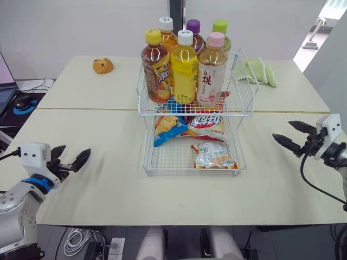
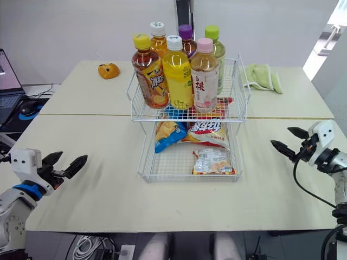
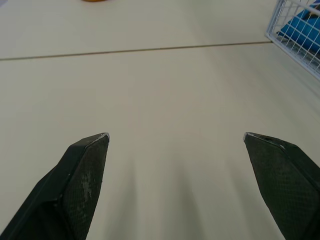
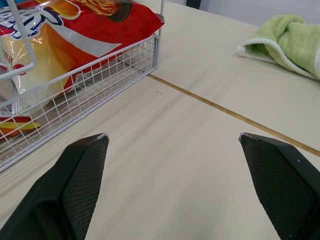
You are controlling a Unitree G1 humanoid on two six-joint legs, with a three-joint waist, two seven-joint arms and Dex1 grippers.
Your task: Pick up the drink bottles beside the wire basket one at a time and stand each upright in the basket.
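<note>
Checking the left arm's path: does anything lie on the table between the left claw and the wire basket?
Nothing visible does. Only bare table separates the left claw from the wire basket; six bottles stand upright in its upper tier.

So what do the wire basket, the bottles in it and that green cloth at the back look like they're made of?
Basket: thin metal wire, likely white-coated, judging by its open welded grid.
Bottles: clear glossy plastic, probably; coloured drink shows through, with opaque caps.
Green cloth: soft terry fabric, with fuzzy pile and a white edge.
</note>
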